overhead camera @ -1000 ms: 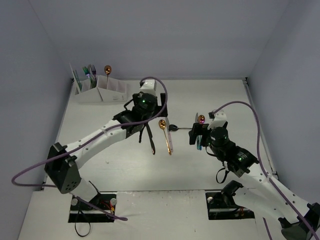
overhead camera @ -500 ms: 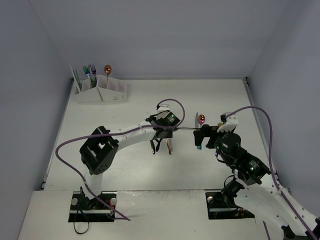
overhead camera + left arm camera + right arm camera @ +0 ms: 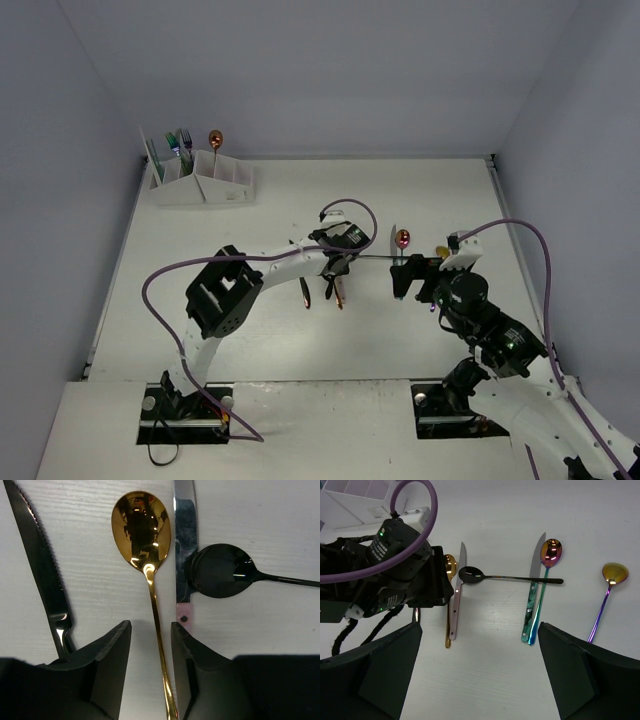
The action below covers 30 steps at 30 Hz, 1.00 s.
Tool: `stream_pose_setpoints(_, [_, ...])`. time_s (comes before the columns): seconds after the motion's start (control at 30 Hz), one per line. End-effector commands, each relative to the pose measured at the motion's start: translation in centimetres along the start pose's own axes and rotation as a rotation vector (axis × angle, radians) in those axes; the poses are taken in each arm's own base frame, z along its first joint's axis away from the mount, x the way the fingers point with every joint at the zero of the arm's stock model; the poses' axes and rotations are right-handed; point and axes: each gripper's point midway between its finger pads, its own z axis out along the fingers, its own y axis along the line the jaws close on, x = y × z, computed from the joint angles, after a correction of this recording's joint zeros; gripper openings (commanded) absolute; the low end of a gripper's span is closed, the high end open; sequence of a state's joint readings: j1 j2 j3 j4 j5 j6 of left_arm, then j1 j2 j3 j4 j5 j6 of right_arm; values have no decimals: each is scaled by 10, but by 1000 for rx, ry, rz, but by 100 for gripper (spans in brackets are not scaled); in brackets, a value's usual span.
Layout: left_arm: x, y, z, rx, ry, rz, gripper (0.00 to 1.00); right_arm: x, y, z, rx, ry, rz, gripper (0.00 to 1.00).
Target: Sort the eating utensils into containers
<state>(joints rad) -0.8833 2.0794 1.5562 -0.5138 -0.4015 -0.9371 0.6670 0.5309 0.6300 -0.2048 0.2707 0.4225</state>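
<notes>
the left hand (image 3: pixel 150 627) is down on the white surface (image 3: pixel 250 340), its two dark fingers set either side of the gold spoon (image 3: pixel 142 530)'s thin handle. a sliver of surface shows on each side of the handle, so the hand is half-closed around it and not yet clenched on it.

the spoon is crowded. just beside it on one side lies a silver knife with a pale pink handle (image 3: pixel 185 535), almost parallel and very near the finger on that side. a black spoon (image 3: pixel 220 571) rests its bowl on that knife's blade. its long handle runs crosswise over a teal knife (image 3: pixel 532 600) and an iridescent spoon (image 3: pixel 551 552). on the gold spoon's other side lies a black serrated knife (image 3: pixel 37 565), its handle passing under the finger there.

a spoon with a purple handle and gold bowl (image 3: pixel 614 572) lies apart from the rest.

the right hand (image 3: pixel 479 630) hangs above the surface, released and spread wide, grasping nothing.

the white rack (image 3: pixel 205 185) stands at the far left corner, well apart, with green forks and a copper spoon (image 3: pixel 215 138) upright in it. a purple cable (image 3: pixel 415 510) loops over the left wrist.
</notes>
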Motion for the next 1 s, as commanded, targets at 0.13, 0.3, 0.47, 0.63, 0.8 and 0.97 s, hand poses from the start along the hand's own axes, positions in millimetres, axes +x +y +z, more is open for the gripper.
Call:
stream_pose_setpoints(0.13, [-32,-1,-23,5,-89,-85,30,-9,5,-1,-23,-37,36,100])
stream_pose_setpoints(0.3, [-26,-5,-13,2,-66,-84,28,-10,5,-1,-24,-39,38,100])
stream_pose_setpoints(0.47, [-20,-7,0,-11,-43,-96,26,-9,5,-1,-22,-37,40,100])
stream_pose_setpoints(0.63, [-10,4,11,-34,-5,-135,23,-9,5,-2,-25,-37,47,100])
stream_pose_setpoints(0.8, [2,14,15,-56,22,-132,7,-9,5,-2,-23,-34,51,100])
stream_pose_setpoints(0.97, [2,24,10,-70,15,-120,0,-8,5,0,-19,-29,51,100])
